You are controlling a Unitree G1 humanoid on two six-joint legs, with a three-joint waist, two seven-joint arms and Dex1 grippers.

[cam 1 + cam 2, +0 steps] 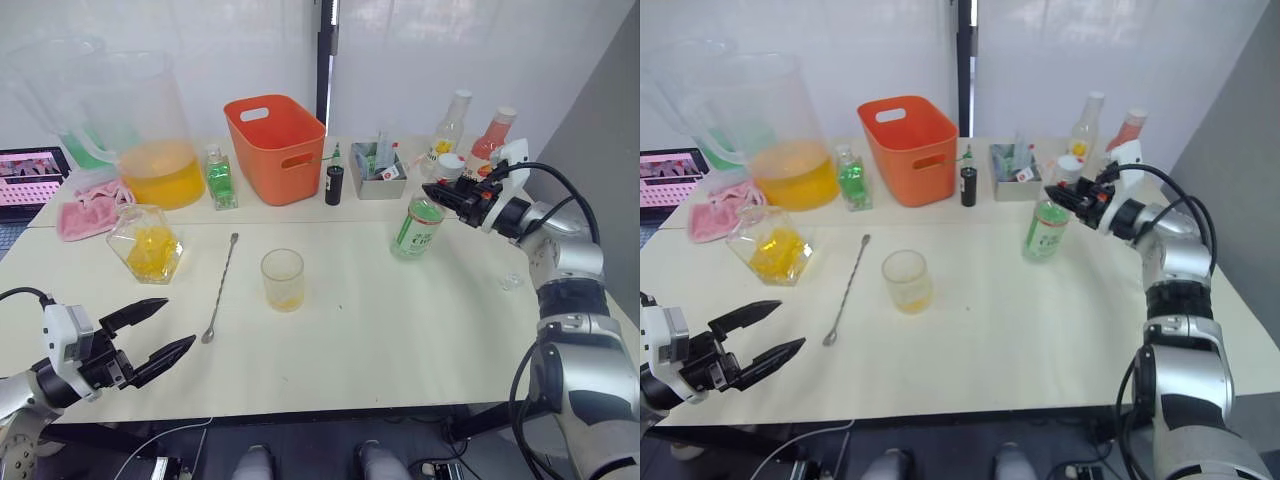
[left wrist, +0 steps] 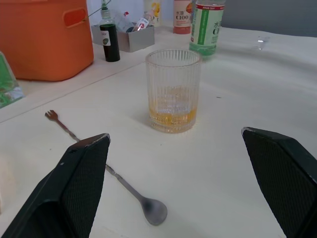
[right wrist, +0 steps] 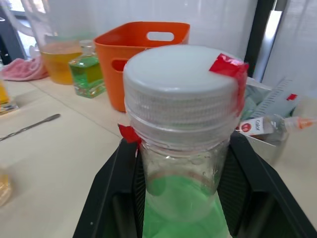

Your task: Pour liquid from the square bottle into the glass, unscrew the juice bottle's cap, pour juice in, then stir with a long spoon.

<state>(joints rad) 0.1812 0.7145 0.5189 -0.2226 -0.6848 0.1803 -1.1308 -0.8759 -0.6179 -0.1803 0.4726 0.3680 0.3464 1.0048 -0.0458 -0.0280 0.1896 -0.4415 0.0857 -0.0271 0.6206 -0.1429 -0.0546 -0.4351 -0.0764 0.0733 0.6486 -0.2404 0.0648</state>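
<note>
L hand (image 1: 152,334) hangs spread wide and empty at the near table (image 1: 400,340) edge. The long spoon (image 1: 220,288) and the glass (image 1: 283,279) (a little yellow liquid (image 1: 286,298) in it) lie just beyond it. Across the table stands the juice bottle (image 1: 417,226), upright, cap (image 3: 181,84) on. R hand (image 1: 437,192) reaches in level, fingers flanking the neck under the cap, contact unclear. R arm is far nearer; I'd judge moving the bottle comes next.

Front edge of table (image 1: 400,370): bare surface, open passage toward the glass (image 1: 283,279).
Left of glass: long spoon (image 1: 220,287) lies diagonally; square bottle (image 1: 147,244) beyond it.
Back edge: pitcher (image 1: 150,130), orange basket (image 1: 277,146), metal tray (image 1: 378,172) crowd access.
Right: juice bottle (image 1: 416,228) stands well apart from the glass.
</note>
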